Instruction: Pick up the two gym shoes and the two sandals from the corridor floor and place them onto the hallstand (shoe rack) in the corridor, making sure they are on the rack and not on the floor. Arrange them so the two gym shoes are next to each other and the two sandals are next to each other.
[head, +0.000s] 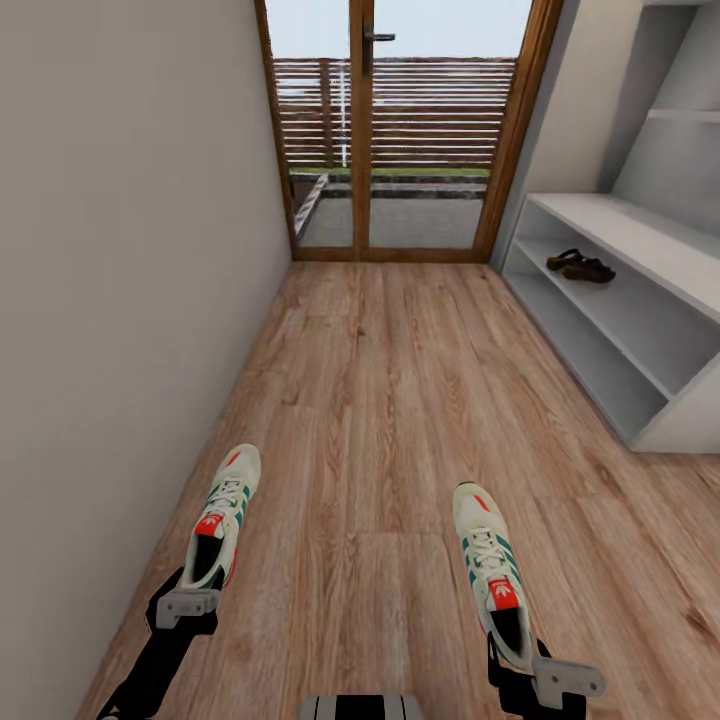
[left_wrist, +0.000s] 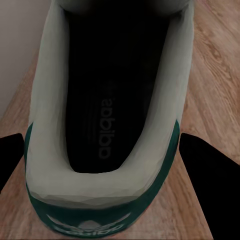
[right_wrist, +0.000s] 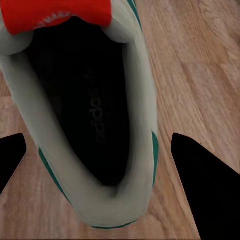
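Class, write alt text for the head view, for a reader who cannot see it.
Two white gym shoes, the left gym shoe and the right gym shoe, are held apart above the wood corridor floor, the left claw and right claw each at a heel. The two sandals sit together on the white hallstand at right, a glass door beyond.

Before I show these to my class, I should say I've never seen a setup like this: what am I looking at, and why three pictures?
It's a two-armed robot in a simulated hallway. The big picture is from its head camera, looking down the wood floor toward a glass door. The two close-ups come from cameras on its wrists. Each arm is at the heel of a sneaker: the left sneaker and the right sneaker. The black fingers sit either side of the heel, gripping it. A pair of sandals already sits on the white shoe rack.
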